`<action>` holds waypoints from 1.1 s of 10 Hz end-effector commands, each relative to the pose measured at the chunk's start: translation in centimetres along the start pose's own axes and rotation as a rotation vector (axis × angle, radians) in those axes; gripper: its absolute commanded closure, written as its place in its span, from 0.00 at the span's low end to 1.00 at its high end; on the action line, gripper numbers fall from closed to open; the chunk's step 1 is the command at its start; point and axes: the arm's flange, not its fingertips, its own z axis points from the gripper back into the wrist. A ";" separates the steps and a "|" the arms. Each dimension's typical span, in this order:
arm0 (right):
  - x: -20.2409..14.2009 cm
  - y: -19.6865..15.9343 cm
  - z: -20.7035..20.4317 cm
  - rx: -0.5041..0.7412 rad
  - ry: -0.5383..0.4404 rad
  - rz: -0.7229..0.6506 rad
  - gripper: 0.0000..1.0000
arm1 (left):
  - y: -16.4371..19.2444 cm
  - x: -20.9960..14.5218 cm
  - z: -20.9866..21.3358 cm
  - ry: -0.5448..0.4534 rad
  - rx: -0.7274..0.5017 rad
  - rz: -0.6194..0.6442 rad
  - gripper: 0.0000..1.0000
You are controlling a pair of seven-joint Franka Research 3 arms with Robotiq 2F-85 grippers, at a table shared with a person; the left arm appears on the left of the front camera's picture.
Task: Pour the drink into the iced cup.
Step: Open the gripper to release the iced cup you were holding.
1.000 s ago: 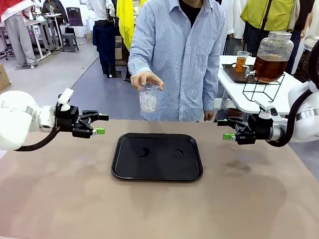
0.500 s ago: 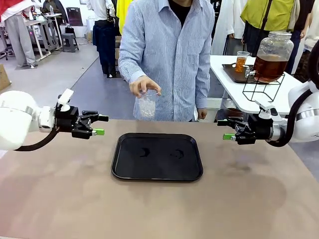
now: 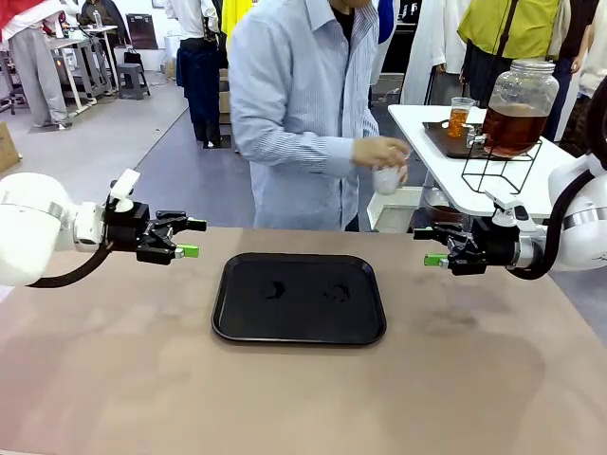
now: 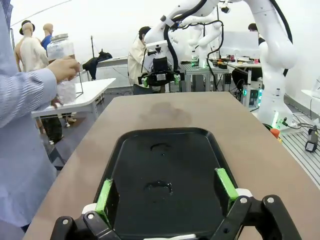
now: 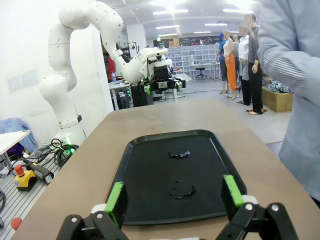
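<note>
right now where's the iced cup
In the front view, the cup is in the person's hand, right of centre, beside the white side table.

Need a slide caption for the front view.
Both open grippers flank the black tray while the person carries the iced cup toward the tea dispenser.

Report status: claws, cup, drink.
Left claw and right claw open, empty. Iced cup in person's hand, off table. Drink in side-table jar. Tray bare.

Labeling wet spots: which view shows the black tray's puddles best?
Right wrist view: the black tray lies close, with both puddles glinting clearly. The left wrist view shows them too, slightly dimmer. The front view shows only faint marks.
</note>
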 end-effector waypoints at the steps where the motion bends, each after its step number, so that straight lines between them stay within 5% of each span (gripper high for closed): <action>1: 0.3 -0.2 -0.1 0.002 0.001 0.002 0.00 | 0.0 0.2 -0.2 -0.008 0.012 0.001 0.00; 11: 0.3 -0.2 -0.1 0.002 0.001 0.002 0.00 | 0.0 0.2 -0.2 -0.008 0.012 0.001 0.00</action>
